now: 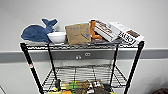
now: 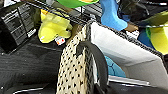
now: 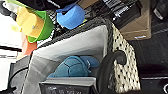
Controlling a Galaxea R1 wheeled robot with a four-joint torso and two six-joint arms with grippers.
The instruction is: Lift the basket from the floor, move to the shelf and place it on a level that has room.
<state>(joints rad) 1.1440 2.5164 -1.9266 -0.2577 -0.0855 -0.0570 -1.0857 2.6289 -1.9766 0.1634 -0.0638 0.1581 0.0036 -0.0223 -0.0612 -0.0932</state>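
The basket [image 2: 75, 67] shows very close in the left wrist view: beige weave, pale lining and a dark handle loop [image 2: 98, 60] arching towards the camera. The right wrist view has the basket [image 3: 125, 67] from its other end, with that end's handle loop [image 3: 110, 65] just as near. Inside lie a blue plush toy [image 3: 72, 66] and a flat dark box [image 3: 67, 85]. The shelf [image 1: 135, 65] stands straight ahead in the head view. Its middle level [image 1: 82, 73] is a bare wire grid. Dark carpet floor [image 2: 32, 62] lies beside the basket.
The top tier is crowded with a blue whale plush [image 1: 37, 31], a white bowl [image 1: 57, 37], a brown packet [image 1: 78, 33] and printed boxes [image 1: 107, 30]. Toys [image 1: 80, 87] fill the bottom tier. A cardboard box [image 3: 137, 27] sits on the carpet near the basket.
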